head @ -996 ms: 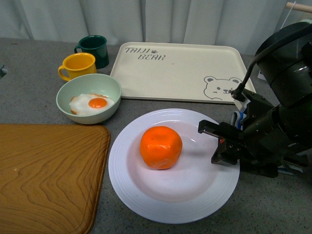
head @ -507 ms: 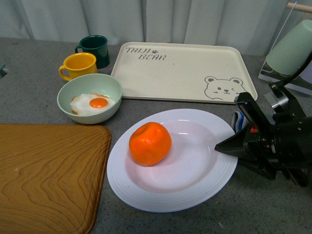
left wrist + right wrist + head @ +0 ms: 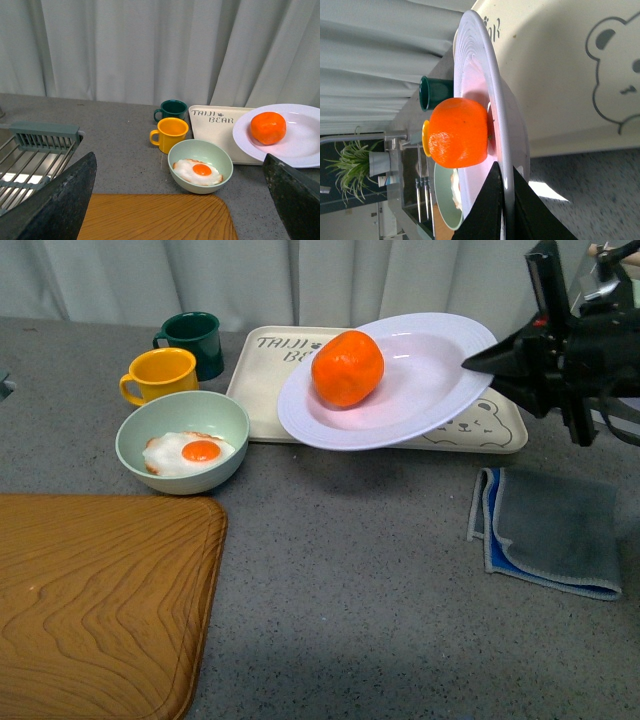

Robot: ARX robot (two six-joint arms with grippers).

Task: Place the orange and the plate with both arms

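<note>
Orange (image 3: 347, 368): sat in the plate's well, on the side away from the right tool, and touched nothing but the plate.
Plate (image 3: 430, 390): was held clear of the tabletop (image 3: 350, 580) by one edge, over the cream bear tray (image 3: 258, 390). It reached out from the right tool toward the robot's left, and its far edge looked slightly lower than the held edge.
Right tool (image 3: 478, 363): was clamped on the plate's rim. The right wrist view showed one dark finger (image 3: 487, 212) on each face of the rim.
Left tool (image 3: 180, 157): showed only in its own wrist view. Its two dark fingers stood wide apart with nothing between them, well away from the plate.
Cloth (image 3: 552, 530): a folded grey and blue cloth lay flat on the tabletop below the right tool.
Bowl (image 3: 190, 482): a pale green bowl holding a fried egg (image 3: 190, 452) stood ahead of the left tool, beyond the plate's far edge from the right tool.
Mugs: a yellow mug (image 3: 160, 375) and a dark green mug (image 3: 192, 340) stood behind the bowl, just beside each other.
Wooden board (image 3: 100, 600): lay under the left tool and well apart from the right tool.
</note>
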